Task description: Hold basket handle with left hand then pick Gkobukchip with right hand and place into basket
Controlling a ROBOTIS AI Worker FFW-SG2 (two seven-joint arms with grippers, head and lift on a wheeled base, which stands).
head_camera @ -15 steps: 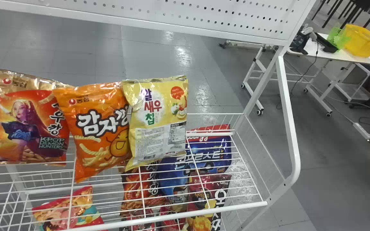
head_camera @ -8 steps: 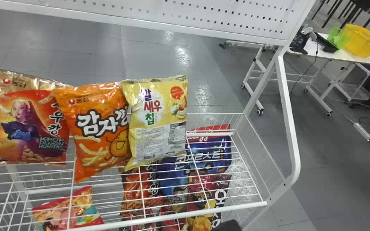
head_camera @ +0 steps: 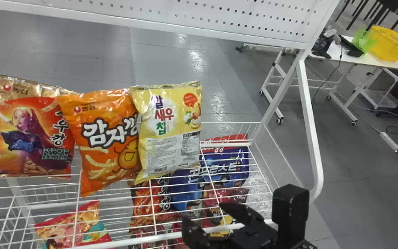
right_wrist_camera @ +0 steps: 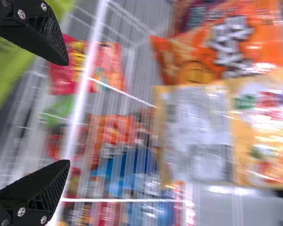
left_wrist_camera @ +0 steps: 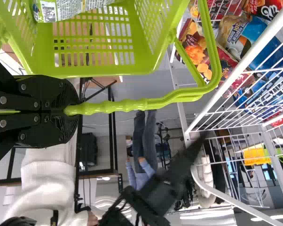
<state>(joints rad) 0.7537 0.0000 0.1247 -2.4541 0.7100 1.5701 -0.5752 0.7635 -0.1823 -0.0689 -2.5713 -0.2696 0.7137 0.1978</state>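
Front of the white wire rack [head_camera: 136, 239]: right arm now in over the rail; half a second ago, just a dark tip at the bottom edge. Right gripper [right_wrist_camera: 66, 113] has its fingers spread, nothing between them. Reads as the approach for the pick; grasp not yet made.

Lime-green basket [left_wrist_camera: 94, 71], slotted walls, a printed bag inside. Left gripper pinches its handle [left_wrist_camera: 132, 105], so the holding half looks met.

Gkobukchip: cannot say which bag it is; presumably among those on the rack. Upper level: red-and-gold bag [head_camera: 29, 138], orange bag [head_camera: 105, 138] tilted, yellow bag [head_camera: 171, 128] overlapping its edge. All puffed, glossy; likely slippery and easily crushed.
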